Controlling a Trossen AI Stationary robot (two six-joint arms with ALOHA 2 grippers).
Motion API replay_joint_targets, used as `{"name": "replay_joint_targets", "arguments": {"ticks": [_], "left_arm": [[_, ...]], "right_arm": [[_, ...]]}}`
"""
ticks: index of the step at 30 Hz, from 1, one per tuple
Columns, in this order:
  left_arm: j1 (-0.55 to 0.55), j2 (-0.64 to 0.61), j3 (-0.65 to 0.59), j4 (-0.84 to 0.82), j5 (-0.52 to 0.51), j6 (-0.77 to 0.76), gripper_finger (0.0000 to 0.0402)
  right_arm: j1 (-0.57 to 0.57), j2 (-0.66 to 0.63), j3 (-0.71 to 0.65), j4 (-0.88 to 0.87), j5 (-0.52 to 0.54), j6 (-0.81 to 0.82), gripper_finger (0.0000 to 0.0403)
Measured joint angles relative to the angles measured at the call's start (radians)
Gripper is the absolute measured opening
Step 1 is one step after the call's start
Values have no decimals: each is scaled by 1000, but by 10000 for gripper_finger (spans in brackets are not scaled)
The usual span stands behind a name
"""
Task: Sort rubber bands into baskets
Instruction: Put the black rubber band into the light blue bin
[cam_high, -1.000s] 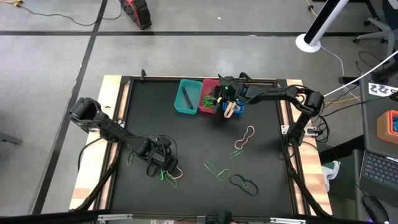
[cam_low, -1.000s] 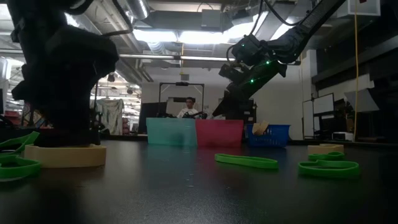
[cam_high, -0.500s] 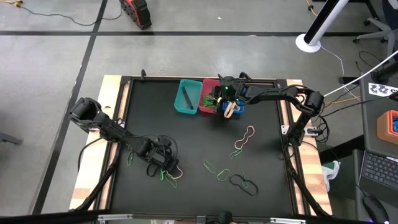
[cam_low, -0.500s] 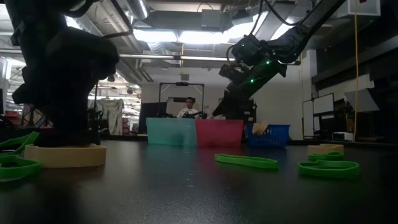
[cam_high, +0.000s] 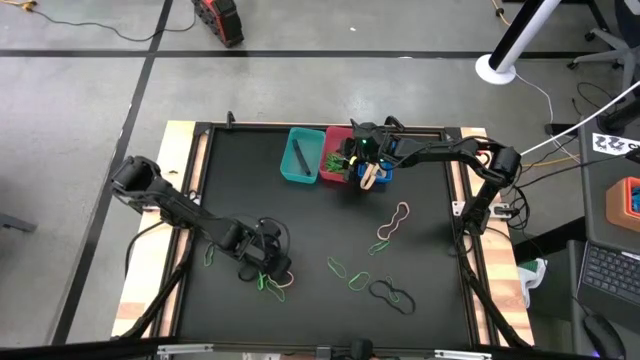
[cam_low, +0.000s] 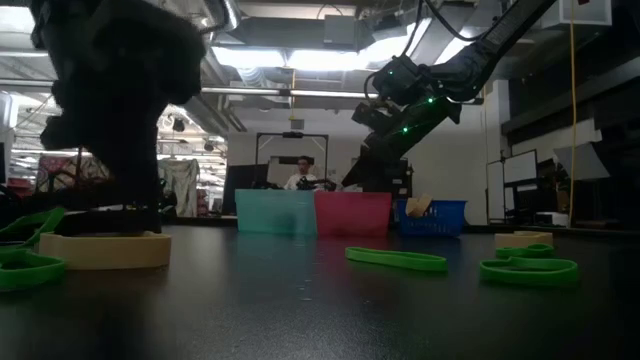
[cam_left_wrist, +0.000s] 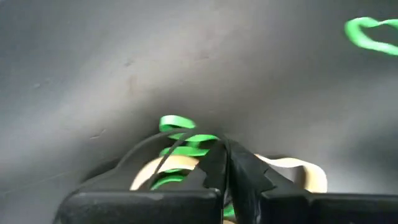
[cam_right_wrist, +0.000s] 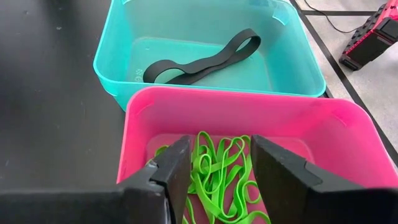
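Note:
My left gripper (cam_high: 266, 264) stands at the table's near left, shut on a thin black rubber band (cam_left_wrist: 163, 159). A green band (cam_left_wrist: 176, 124) and a tan band (cam_low: 105, 250) lie on the table under it. My right gripper (cam_right_wrist: 217, 167) hangs open over the pink basket (cam_high: 335, 163), which holds several green bands (cam_right_wrist: 217, 163). The teal basket (cam_high: 300, 155) holds a black band (cam_right_wrist: 202, 57). The blue basket (cam_low: 432, 217), at the far right of the row, holds tan bands (cam_high: 369, 176). My left gripper pinches the black band's strands (cam_left_wrist: 198, 140) between its two fingertips (cam_left_wrist: 244, 167), coming from above at a steep slant. The strands run slack from the tips down past the green and tan bands. Whether the band is clear of the table, I cannot tell.
Loose bands lie on the black tabletop: a tan one (cam_high: 392, 222) right of centre, green ones (cam_high: 347, 272) near the middle front, a black one (cam_high: 390, 295) at the front, a green one (cam_high: 210, 255) by the left arm. A person sits far behind the baskets.
My left gripper has shut over the small pile of bands and has come up a little off the table; dark strands now hang from its tips. The green and tan bands stay where they were. My right arm has kept still.

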Motion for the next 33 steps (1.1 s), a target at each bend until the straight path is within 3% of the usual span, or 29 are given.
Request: {"name": "replay_joint_targets", "arguments": {"ticks": [9,16,22,28,33], "left_arm": [[30,-82,72,-1,-4,21,3],[105,-186,114,6,-93,193,3],[236,-243,118,56,-121,404,2],[400,-248,118,121,-119,608,3],[532,-248,118,183,-90,745,3]], "right_arm": [[21,0,0,6,-30,0,166],[86,0,0,8,-45,-11,166],[159,-6,0,18,-37,-53,166],[242,-27,20,19,38,-55,166],[315,-70,102,-152,88,-55,166]]}}
